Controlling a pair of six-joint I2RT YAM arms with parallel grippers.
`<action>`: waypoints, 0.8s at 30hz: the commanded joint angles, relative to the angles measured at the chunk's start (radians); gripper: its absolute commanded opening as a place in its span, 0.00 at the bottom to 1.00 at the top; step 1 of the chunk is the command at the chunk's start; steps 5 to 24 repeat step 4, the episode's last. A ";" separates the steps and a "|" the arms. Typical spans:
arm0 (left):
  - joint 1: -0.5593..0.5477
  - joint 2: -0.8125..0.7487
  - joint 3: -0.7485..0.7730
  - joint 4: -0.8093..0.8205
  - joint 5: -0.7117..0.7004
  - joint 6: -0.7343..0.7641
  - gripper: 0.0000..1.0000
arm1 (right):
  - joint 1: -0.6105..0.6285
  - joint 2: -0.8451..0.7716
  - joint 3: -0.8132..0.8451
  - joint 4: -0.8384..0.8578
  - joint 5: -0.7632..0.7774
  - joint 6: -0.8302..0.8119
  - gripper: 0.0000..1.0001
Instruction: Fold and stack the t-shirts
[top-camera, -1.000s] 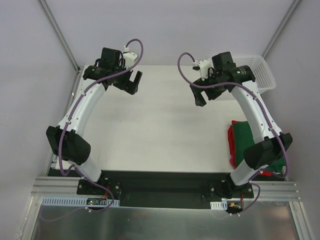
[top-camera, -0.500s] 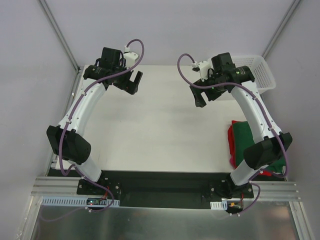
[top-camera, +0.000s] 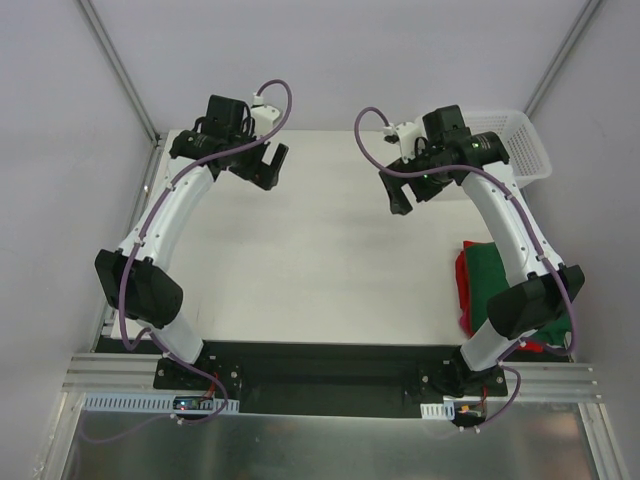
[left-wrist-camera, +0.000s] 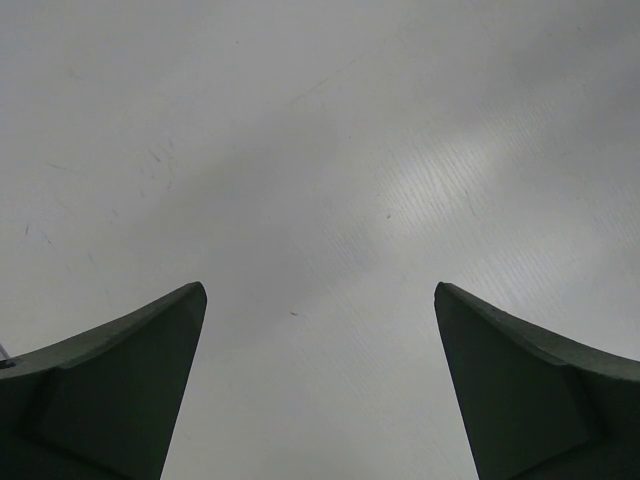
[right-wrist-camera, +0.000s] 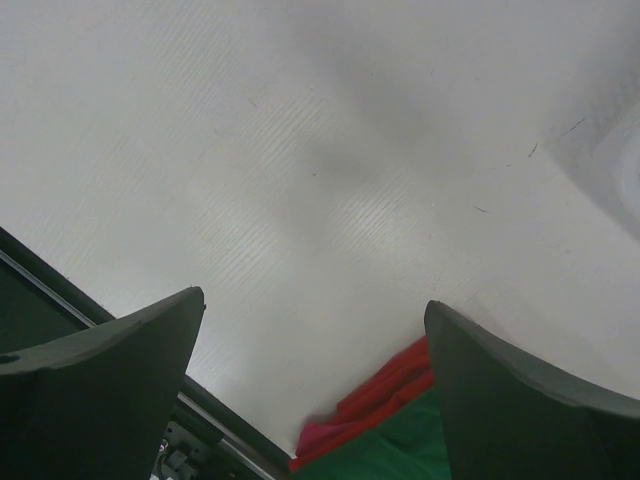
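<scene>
Both arms are up over the table (top-camera: 320, 270) and neither one is carrying anything. The left gripper (top-camera: 268, 165) hangs over the far left corner with its jaws spread wide, and its wrist camera shows the two dark fingers (left-wrist-camera: 120, 390) framing nothing but bare pale surface. Across the way, the right gripper (top-camera: 400, 195) hovers over the far right part of the table, jaws likewise parted and empty. Just behind it sits the white mesh basket (top-camera: 525, 150), at the far right corner. Now the shirts: they lie together at the right edge of the table, toward the near side, close by the right arm's elbow joint, which covers part of them from above. The green t-shirt (top-camera: 490, 262) lies on top, and the red t-shirt (top-camera: 463, 290) is underneath, peeking out as a strip along the left side of the bundle – a bit of red shows at the near end too. From the right wrist camera the same pair shows low in the view between the open fingers, red cloth edging green, with the dark base rail off to the lower left. How neatly the shirts are folded I cannot tell, since the arm hides much of them. Both grippers are well apart from the cloth, with a broad stretch of bare table between them.
</scene>
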 joint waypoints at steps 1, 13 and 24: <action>-0.008 -0.002 0.024 -0.011 -0.002 0.017 0.99 | 0.009 -0.011 0.005 -0.003 -0.025 -0.016 0.96; -0.009 -0.003 0.024 -0.012 -0.003 0.017 0.99 | 0.014 -0.018 0.008 0.007 -0.008 -0.004 0.96; -0.009 -0.003 0.024 -0.012 -0.003 0.017 0.99 | 0.014 -0.018 0.008 0.007 -0.008 -0.004 0.96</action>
